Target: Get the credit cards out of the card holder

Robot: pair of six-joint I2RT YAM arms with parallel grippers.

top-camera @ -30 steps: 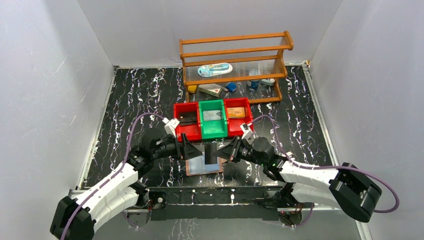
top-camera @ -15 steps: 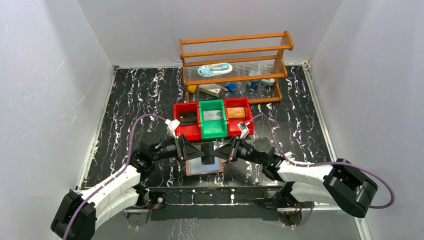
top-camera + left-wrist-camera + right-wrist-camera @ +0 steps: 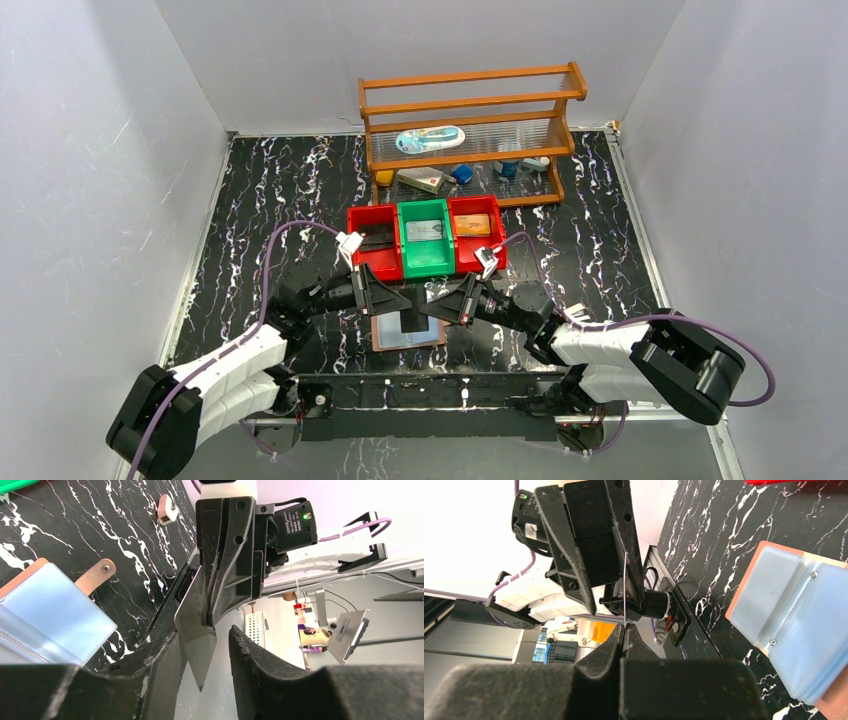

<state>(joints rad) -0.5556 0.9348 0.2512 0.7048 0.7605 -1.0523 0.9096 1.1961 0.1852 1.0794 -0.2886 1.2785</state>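
**Hand-over above the holder.** The holder lies open and flat at lower centre of the top view, sleeves up, just ahead of the arm bases. Over it the two grippers meet nose to nose. The right gripper is clamped on one end of a grey card, held clear of the holder. The left gripper stands spread, one finger on either side of the card's free end, and neither is seen touching it.

The step appears to be a hand-over. The left should close squarely on the flat faces before the right lets go, lest the thin card pivot or drop.

Beyond, at mid-frame, three bins sit close, and their near walls limit forward travel. Bare table lies at either side. A rack stands at upper centre.
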